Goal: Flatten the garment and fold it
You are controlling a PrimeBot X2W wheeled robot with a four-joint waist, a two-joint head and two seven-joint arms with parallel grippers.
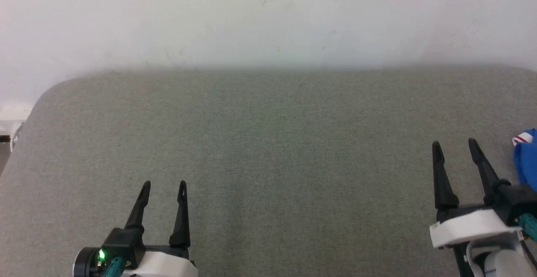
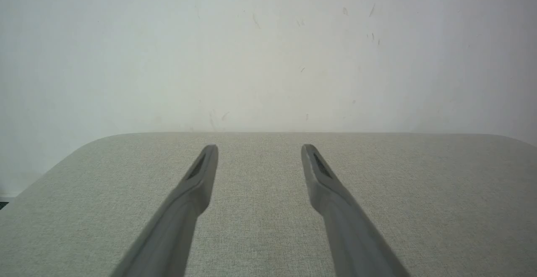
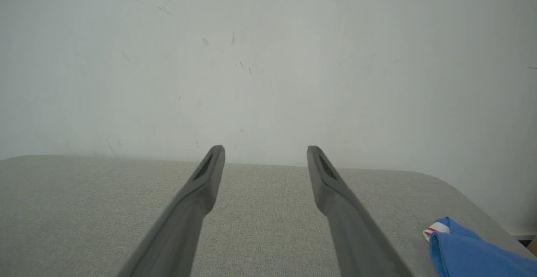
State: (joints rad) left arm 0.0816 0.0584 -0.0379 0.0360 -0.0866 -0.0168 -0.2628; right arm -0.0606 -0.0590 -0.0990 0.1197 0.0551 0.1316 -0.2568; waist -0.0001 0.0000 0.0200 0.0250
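Fingers [image 1: 440,176] of my right gripper [image 1: 454,142] stand spread with nothing between them; the left gripper [image 1: 164,182] is parted and empty too. A blue bunch of the garment [image 1: 527,163], with red-and-white trim, lies at the bench's [image 1: 268,142] right edge, just right of the right fingers. I judge that arm nearer. I cannot tell its long axis.

My head camera looks forward and down across the tabletop [image 1: 268,142] to the wall [image 1: 268,16]. Both wrist cameras sit low, sighting along left claw [image 2: 260,147] and right claw [image 3: 265,147] at that wall. Head and right wrist share the garment [image 1: 527,163] edge.
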